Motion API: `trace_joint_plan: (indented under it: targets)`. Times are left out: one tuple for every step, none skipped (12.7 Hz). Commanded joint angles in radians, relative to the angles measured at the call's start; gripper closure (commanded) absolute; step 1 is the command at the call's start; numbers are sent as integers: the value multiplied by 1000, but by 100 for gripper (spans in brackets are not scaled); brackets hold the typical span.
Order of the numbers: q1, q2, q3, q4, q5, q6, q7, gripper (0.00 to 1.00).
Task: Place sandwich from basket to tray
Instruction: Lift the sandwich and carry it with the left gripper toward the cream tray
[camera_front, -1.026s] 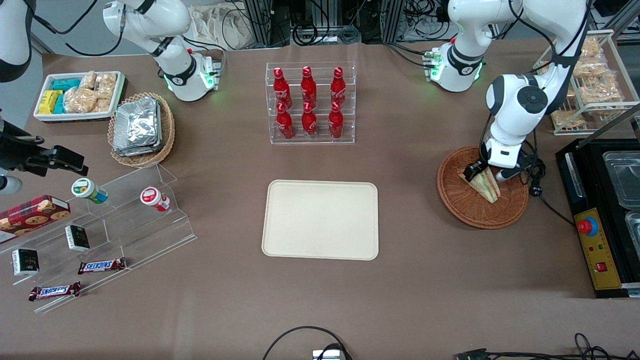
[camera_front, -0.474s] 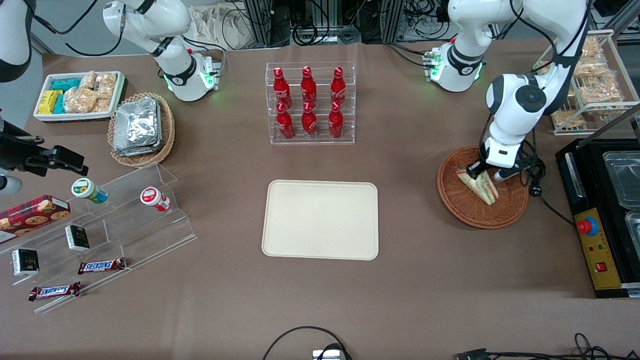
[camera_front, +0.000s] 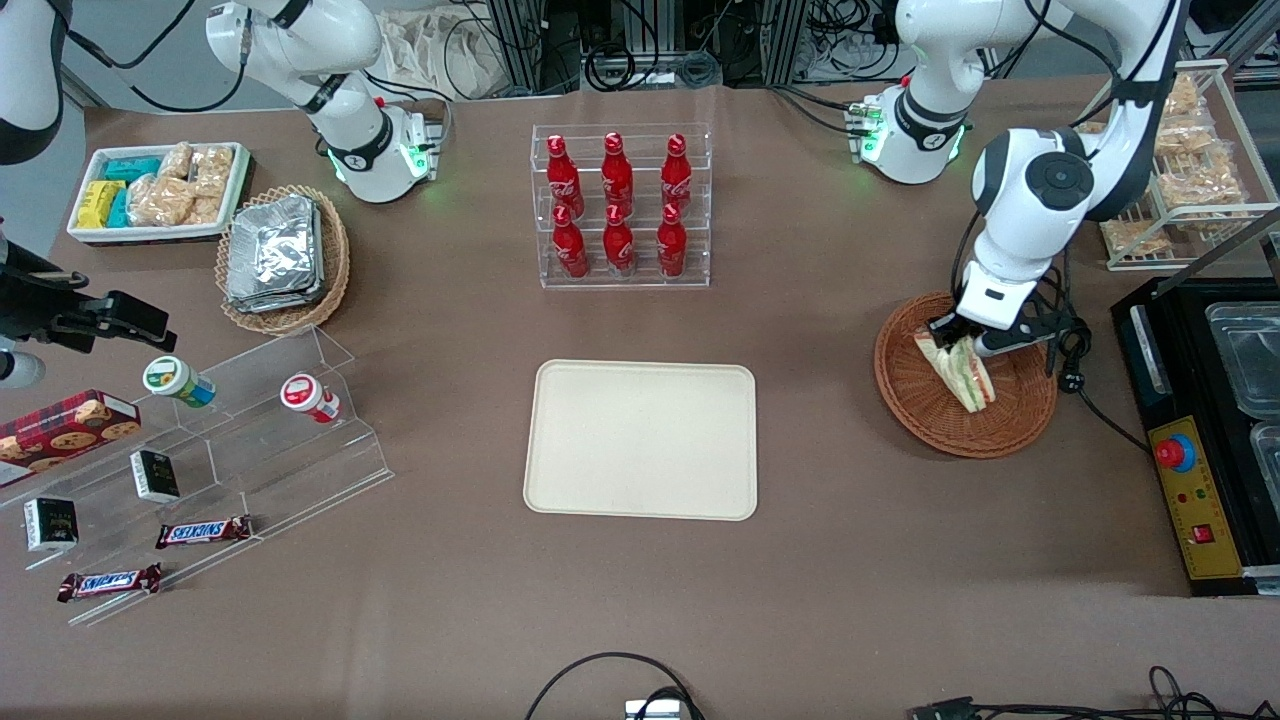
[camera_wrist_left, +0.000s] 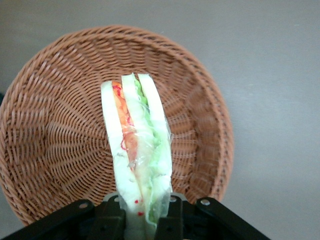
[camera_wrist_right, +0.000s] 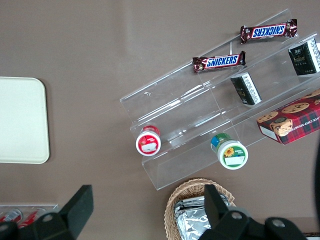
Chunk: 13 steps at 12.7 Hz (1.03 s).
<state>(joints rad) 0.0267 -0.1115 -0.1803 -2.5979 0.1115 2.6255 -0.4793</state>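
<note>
My left gripper (camera_front: 957, 340) is shut on the sandwich (camera_front: 959, 370), a wrapped white-bread wedge with green, orange and red filling. It holds the wedge by one end, lifted above the reddish-brown wicker basket (camera_front: 925, 410). In the left wrist view the sandwich (camera_wrist_left: 136, 150) sticks out from between the fingers (camera_wrist_left: 172, 220) of the gripper (camera_wrist_left: 142, 220), with the basket (camera_wrist_left: 55, 140) below it. The cream tray (camera_front: 641, 439) lies flat at the table's middle, toward the parked arm from the basket; its corner (camera_wrist_right: 22, 120) shows in the right wrist view.
A clear rack of red bottles (camera_front: 620, 205) stands farther from the front camera than the tray. A black machine (camera_front: 1205, 430) sits beside the basket at the working arm's end, with a wire snack rack (camera_front: 1185, 160) above it. A clear stepped shelf (camera_front: 215, 450) holds snacks at the parked arm's end.
The gripper has risen and tipped, lifting the sandwich off the basket floor and a little farther from the front camera. The basket and tray have not moved.
</note>
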Motion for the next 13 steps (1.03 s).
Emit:
trace_joint_plan:
  targets:
    - [-4, -27, -66, 54, 7, -56, 13, 93]
    - [-4, -20, -94, 76, 4, -59, 16, 93]
    - [-5, -10, -126, 96, 4, -59, 14, 92]
    - [-5, 5, -164, 123, 0, -59, 8, 92]
    - [-5, 27, -192, 154, -1, -59, 7, 92]
    - [-5, 50, -224, 186, -3, -62, 5, 92]
    - [-5, 82, -255, 227, -3, -77, 2, 92]
    - [-5, 119, -277, 275, -3, -103, 2, 91]
    - [-5, 160, -300, 323, -3, -129, 5, 91]
    - [-7, 202, -324, 367, 0, -142, 5, 91]
    - [-7, 245, -340, 405, 5, -143, 7, 90]
    - [-16, 281, -352, 436, 8, -142, 7, 89]
    - [-42, 315, -352, 465, 14, -142, 7, 88]
